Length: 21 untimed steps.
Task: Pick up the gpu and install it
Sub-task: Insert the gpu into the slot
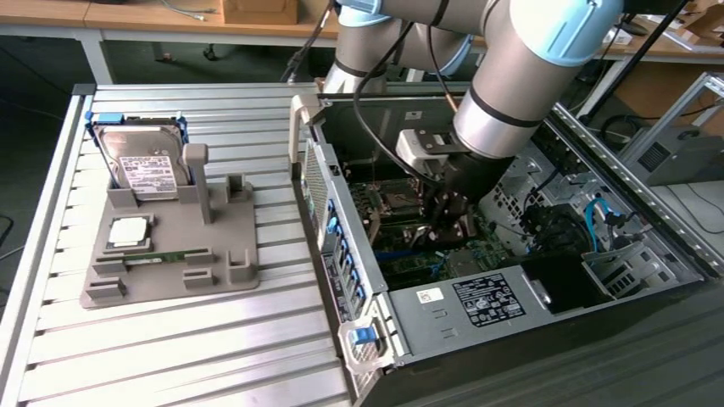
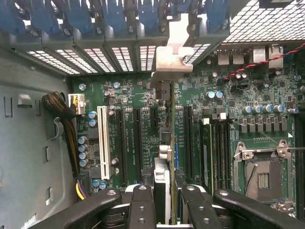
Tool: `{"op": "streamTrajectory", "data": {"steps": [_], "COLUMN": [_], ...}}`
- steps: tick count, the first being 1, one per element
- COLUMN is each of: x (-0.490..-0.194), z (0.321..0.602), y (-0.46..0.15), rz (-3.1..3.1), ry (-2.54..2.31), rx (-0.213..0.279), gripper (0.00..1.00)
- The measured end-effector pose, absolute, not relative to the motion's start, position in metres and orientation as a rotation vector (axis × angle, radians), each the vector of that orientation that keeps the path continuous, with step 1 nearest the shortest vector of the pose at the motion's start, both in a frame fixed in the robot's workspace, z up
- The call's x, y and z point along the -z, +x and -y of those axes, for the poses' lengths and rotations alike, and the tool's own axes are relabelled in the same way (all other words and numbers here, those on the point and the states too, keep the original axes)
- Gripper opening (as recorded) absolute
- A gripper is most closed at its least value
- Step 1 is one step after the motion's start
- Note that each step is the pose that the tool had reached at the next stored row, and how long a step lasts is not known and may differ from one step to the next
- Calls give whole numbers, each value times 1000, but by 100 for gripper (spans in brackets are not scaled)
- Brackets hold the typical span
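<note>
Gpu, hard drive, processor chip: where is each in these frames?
gpu (image 2: 162, 183): wrist view, on the card's edge between the fingers (image 2: 143, 205).
hard drive (image 1: 148, 172): exterior view, on its white label.
processor chip (image 1: 127, 231): exterior view, on its silver top.

gpu (image 2: 162, 176), thin dark card edge-on, silver end bracket, upright over motherboard (image 2: 127, 89)

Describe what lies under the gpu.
The gpu, held edge-on in the gripper, sits over the green motherboard and its black expansion slots. What lies right beneath it is covered by the card.
</note>
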<state>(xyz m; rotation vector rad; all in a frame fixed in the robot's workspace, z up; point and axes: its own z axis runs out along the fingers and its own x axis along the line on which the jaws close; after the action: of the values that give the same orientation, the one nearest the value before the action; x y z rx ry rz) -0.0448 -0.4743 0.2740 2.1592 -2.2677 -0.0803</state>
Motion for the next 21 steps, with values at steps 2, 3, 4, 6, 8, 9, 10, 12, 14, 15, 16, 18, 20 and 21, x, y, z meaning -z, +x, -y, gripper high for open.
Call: {"op": "streamTrajectory", "data": {"steps": [2,3,4,6,8,9,10,12,14,15,16,18,20,21], "x": [-275,-276,-277,-278,-278,-278,-278,-278,-278,-278,-278,-278,-278,-278], "z": [474,474,474,474,474,474,474,474,474,474,474,474,474,474], "y": [-45,-45,-45,-45,-45,-45,-45,-45,-46,-48,-49,-51,-53,-54], "rz": [2268,2268,2268,2268,2268,2268,2268,2268,2268,2268,2268,2268,2268,2268], "ry": [2159,2159,2159,2160,2160,2159,2159,2159,2159,2159,2159,2159,2159,2159], "rx": [80,80,80,80,80,80,80,80,80,80,80,80,80,80], "gripper": [27,27,27,27,27,27,27,27,27,27,27,27,27,27]}}
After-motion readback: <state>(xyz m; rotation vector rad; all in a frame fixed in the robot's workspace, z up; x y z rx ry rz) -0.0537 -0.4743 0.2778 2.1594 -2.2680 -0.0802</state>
